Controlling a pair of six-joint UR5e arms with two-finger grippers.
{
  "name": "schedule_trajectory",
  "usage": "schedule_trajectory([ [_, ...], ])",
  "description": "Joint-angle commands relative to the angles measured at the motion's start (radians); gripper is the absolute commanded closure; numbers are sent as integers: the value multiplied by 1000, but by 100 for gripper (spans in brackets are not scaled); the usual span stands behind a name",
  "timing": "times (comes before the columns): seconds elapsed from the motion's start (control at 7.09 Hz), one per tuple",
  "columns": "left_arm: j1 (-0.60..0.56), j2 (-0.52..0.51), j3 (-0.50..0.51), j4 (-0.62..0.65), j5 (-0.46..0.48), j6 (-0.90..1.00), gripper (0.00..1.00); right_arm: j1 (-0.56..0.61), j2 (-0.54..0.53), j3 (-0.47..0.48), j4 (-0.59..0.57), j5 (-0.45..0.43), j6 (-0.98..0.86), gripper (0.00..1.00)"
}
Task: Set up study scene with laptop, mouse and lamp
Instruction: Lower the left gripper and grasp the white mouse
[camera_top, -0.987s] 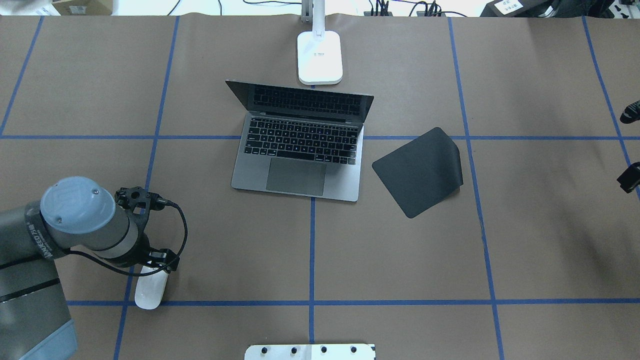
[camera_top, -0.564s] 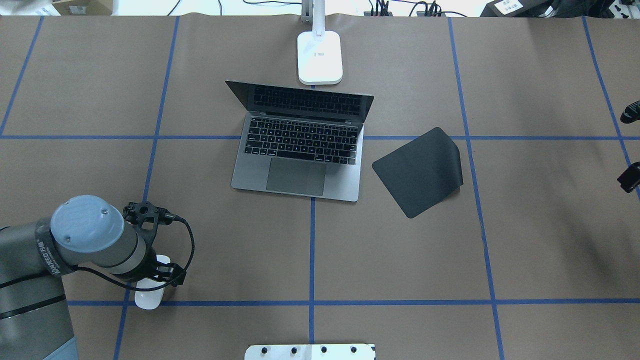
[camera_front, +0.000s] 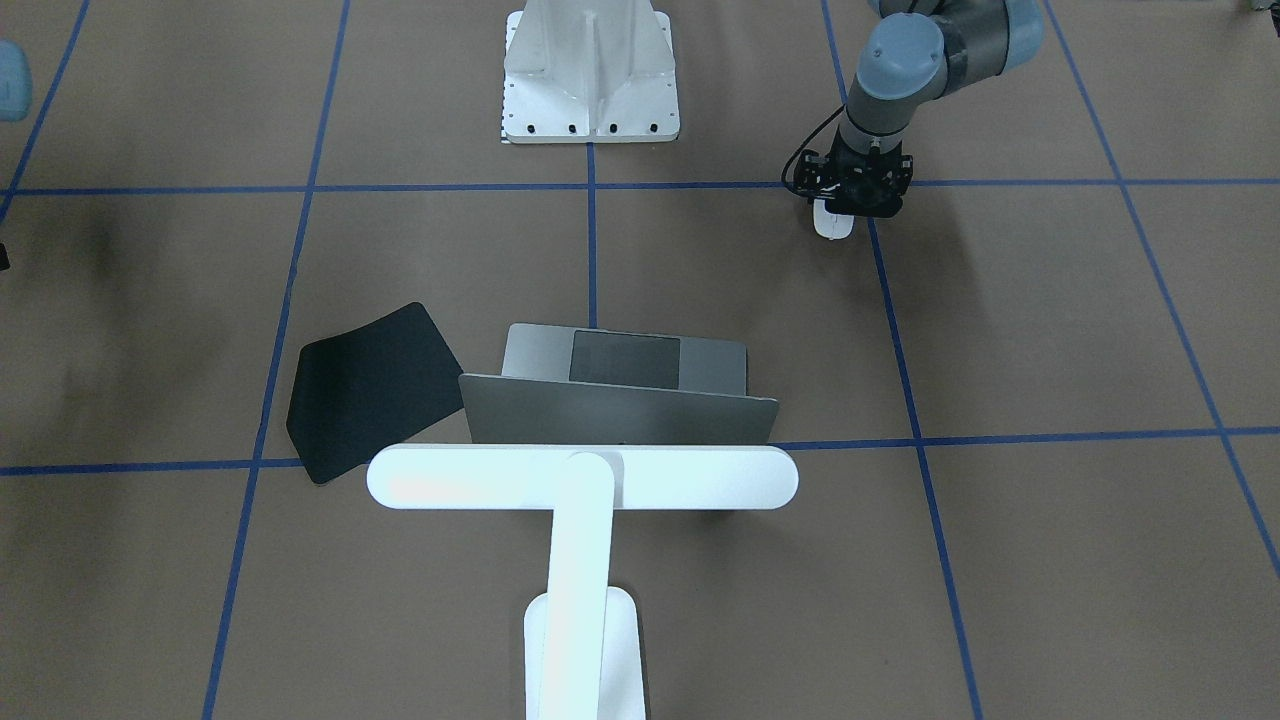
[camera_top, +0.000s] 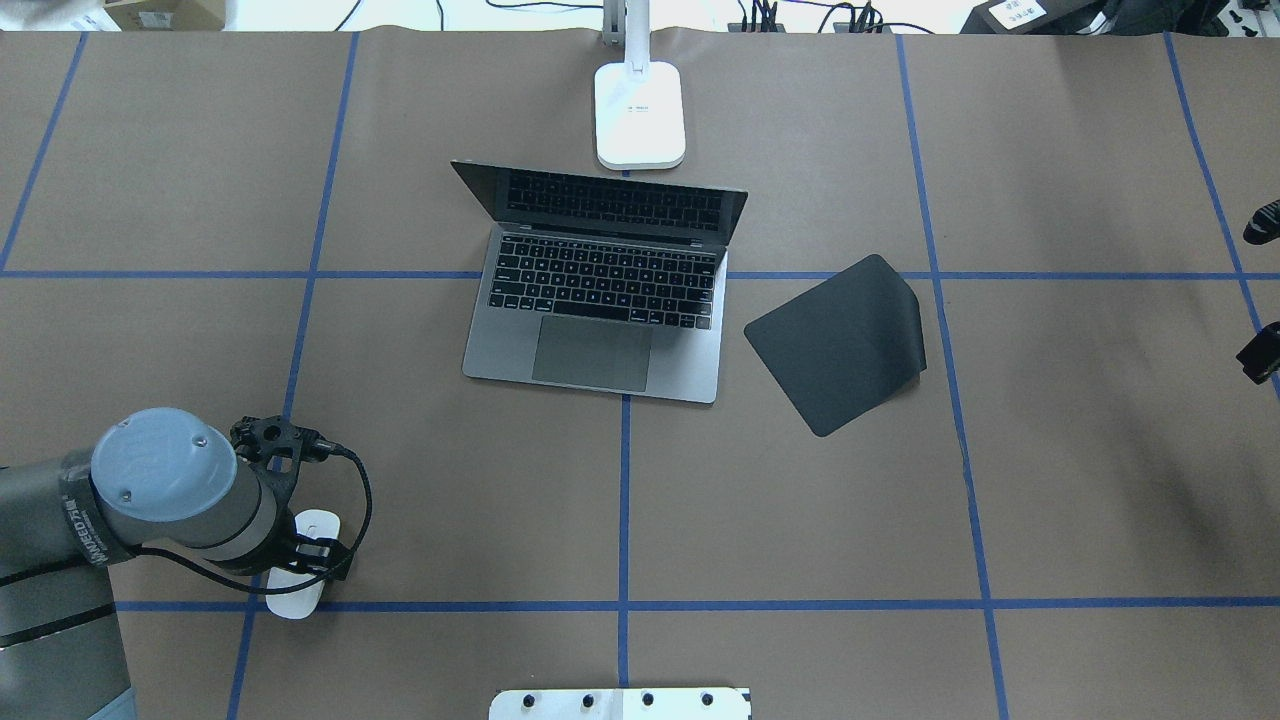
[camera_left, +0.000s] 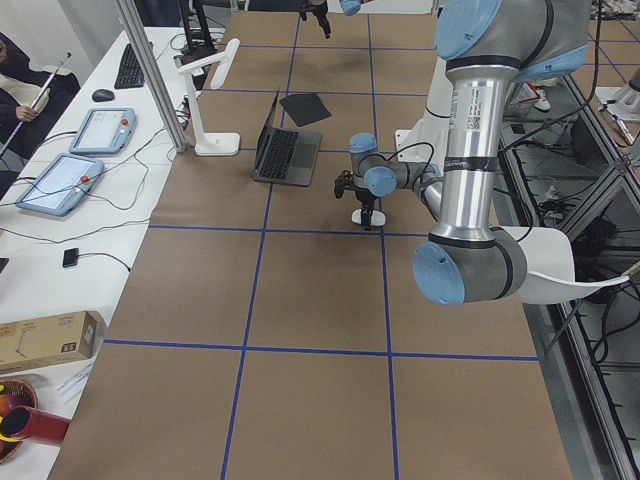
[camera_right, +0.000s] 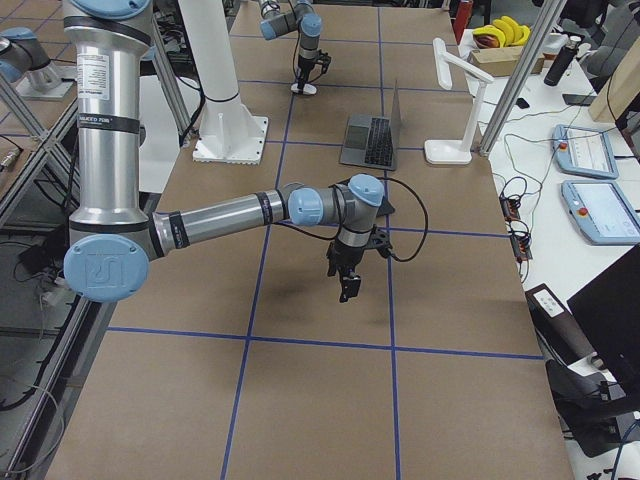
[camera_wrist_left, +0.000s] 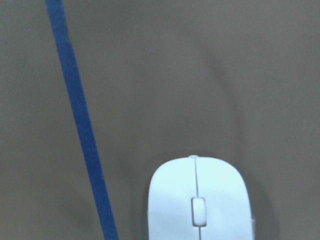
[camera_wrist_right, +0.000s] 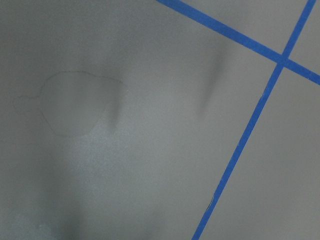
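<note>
The white mouse (camera_top: 296, 598) lies on the brown table at the near left, on a blue tape line. My left gripper (camera_top: 298, 556) hangs straight down over its middle, so only the mouse's two ends show; the jaws are hidden under the wrist. In the left wrist view the mouse (camera_wrist_left: 198, 200) fills the bottom edge and no fingers show. The grey laptop (camera_top: 600, 310) stands open at the table's middle. The white lamp's base (camera_top: 640, 115) stands just behind it, and its bar (camera_front: 580, 478) spans above the lid. My right gripper (camera_right: 346, 290) hovers over bare table at the far right; it is wide open.
A black flexible mat (camera_top: 838, 342) lies to the right of the laptop with one corner curled. The white bolted mount (camera_top: 620, 704) sits at the near edge centre. Blue tape lines grid the table. Operator tablets and cables lie beyond the far edge.
My left wrist has moved toward the near edge and settled over the mouse's middle. The mouse's far end now shows. The mouse, laptop, lamp and mat have not moved.
</note>
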Motion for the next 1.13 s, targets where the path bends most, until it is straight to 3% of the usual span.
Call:
schedule_trajectory([
  [0.0, 3, -3, 0, -1, 1, -20, 33, 2, 0, 1, 0, 0, 0, 0],
  [0.28, 4, -8, -6, -1, -1, -23, 70, 5, 0, 1, 0, 0, 0, 0],
  [0.42, 4, -7, -6, -1, -1, -21, 78, 7, 0, 1, 0, 0, 0, 0],
  [0.99, -18, -64, -86, 24, -44, -24, 78, 10, 2, -1, -2, 0, 0, 0],
])
